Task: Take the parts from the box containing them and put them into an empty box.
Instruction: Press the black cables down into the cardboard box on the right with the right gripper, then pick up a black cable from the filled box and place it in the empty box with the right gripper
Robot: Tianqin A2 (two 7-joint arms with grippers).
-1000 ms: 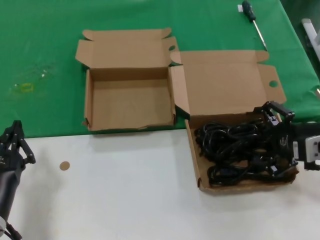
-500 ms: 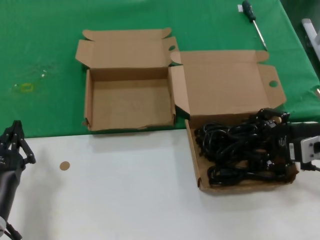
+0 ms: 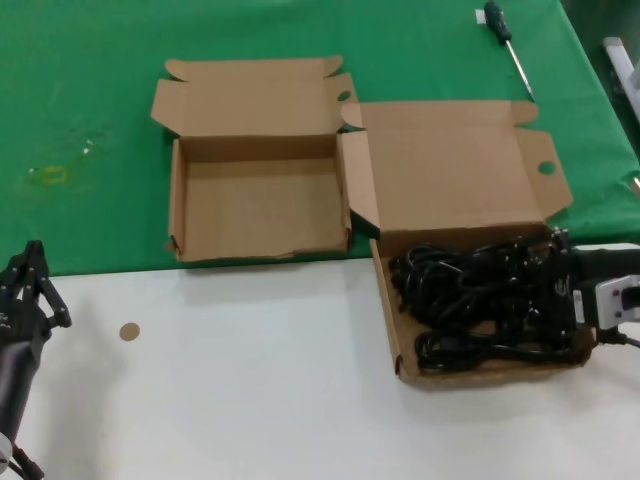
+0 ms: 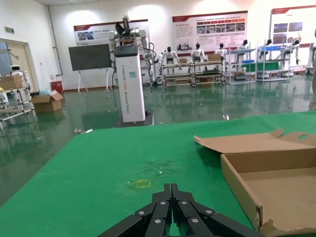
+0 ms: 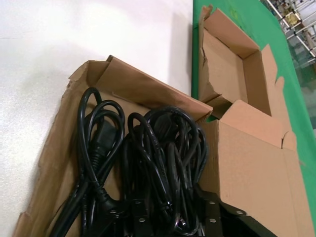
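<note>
The right gripper point(image 3: 540, 290), spread a second ago, is now closing onto the cords point(image 3: 470, 300) in the full box point(image 3: 392, 330); lifting is next.

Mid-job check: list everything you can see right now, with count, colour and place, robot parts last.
power cords: tangled pile, count unclear, black, in the wider box
wider box: one, brown, right, lid open
narrower box: one, brown, left of it, empty
screwdriver: one, dark handle, far right on green cloth
small disc: one, tan, on white surface
right gripper: black, down among the cords
left gripper: black, shut, parked near left
</note>
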